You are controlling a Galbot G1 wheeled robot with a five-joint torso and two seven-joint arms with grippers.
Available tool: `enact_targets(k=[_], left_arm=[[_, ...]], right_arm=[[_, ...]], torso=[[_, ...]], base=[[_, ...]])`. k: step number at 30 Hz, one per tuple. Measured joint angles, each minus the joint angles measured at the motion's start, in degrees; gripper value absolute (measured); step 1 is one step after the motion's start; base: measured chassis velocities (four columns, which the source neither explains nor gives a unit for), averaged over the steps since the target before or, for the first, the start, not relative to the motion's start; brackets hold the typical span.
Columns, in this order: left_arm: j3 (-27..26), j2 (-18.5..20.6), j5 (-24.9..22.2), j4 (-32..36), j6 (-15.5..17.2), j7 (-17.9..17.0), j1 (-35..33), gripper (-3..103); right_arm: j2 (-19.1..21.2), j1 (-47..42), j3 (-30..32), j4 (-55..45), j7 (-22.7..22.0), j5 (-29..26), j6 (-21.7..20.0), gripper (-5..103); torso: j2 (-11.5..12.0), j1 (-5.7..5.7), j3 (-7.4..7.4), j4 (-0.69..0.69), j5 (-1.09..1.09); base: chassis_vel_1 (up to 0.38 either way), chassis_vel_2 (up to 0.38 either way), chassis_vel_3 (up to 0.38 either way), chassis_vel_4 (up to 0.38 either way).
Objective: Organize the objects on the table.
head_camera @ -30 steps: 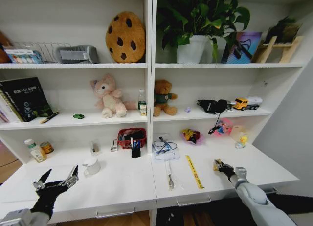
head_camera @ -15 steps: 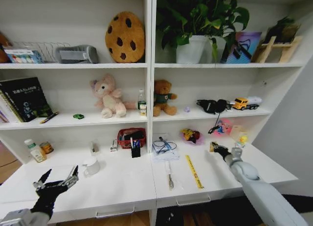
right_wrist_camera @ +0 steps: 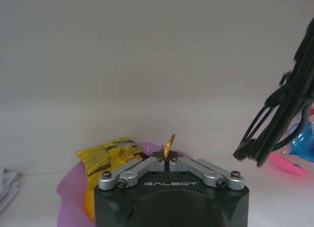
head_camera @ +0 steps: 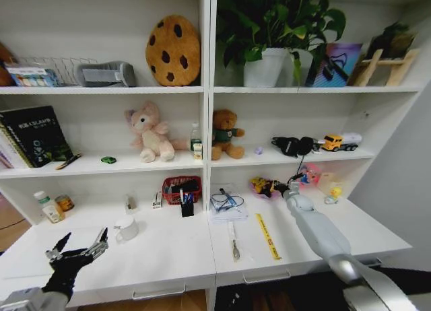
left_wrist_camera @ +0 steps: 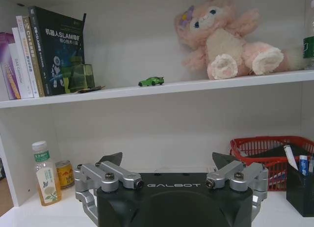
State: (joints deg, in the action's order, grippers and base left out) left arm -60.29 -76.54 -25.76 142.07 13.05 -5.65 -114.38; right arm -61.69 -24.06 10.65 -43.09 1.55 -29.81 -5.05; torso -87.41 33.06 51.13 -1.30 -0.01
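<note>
My right gripper point(head_camera: 278, 188) is stretched to the back of the white desk point(head_camera: 168, 254), just over a pink bowl point(head_camera: 264, 192). It is shut on a small gold wrapper point(right_wrist_camera: 170, 144) pinched at its tips point(right_wrist_camera: 167, 159). A yellow snack packet point(right_wrist_camera: 110, 156) lies in the pink bowl point(right_wrist_camera: 68, 187) below. My left gripper point(head_camera: 75, 252) hangs open and empty over the desk's front left corner; in its wrist view the left gripper point(left_wrist_camera: 167, 163) faces the shelves. A tiny green toy car point(head_camera: 108, 160) point(left_wrist_camera: 151, 81) sits on the lower shelf. The black pen cup point(head_camera: 187, 206) holds pens.
A yellow ruler point(head_camera: 268, 235) and a slim tool point(head_camera: 234, 244) lie mid-desk near a folded paper with glasses point(head_camera: 227, 204). A red basket point(head_camera: 180, 188), a white cup point(head_camera: 126, 228) and a small bottle point(head_camera: 48, 207) stand further left. A black cable point(right_wrist_camera: 274, 119) hangs beside the right gripper.
My right arm has swung from the desk's front right towards the back and left, carrying the gold wrapper to the pink bowl. The left arm has not moved.
</note>
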Motion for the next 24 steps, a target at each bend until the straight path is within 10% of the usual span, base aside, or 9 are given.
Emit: enact_targets(k=[8, 24], left_arm=[[0.00, 0.00, 0.00, 0.00, 0.00, 0.00, 0.00, 100], [0.00, 0.00, 0.00, 0.00, 0.00, 0.00, 0.00, 100]], right_arm=[[-4.68, 1.41, 1.37, 6.82, 1.20, 1.85, 8.29, 9], [3.17, -9.55, 4.42, -10.03, 1.13, 1.62, 5.25, 63]], torso=[[0.00, 0.00, 0.00, 0.03, 0.01], [-0.01, 0.00, -0.01, 0.00, 0.02]], base=[[0.000, 0.000, 0.000, 0.000], [0.000, 0.000, 0.000, 0.000]])
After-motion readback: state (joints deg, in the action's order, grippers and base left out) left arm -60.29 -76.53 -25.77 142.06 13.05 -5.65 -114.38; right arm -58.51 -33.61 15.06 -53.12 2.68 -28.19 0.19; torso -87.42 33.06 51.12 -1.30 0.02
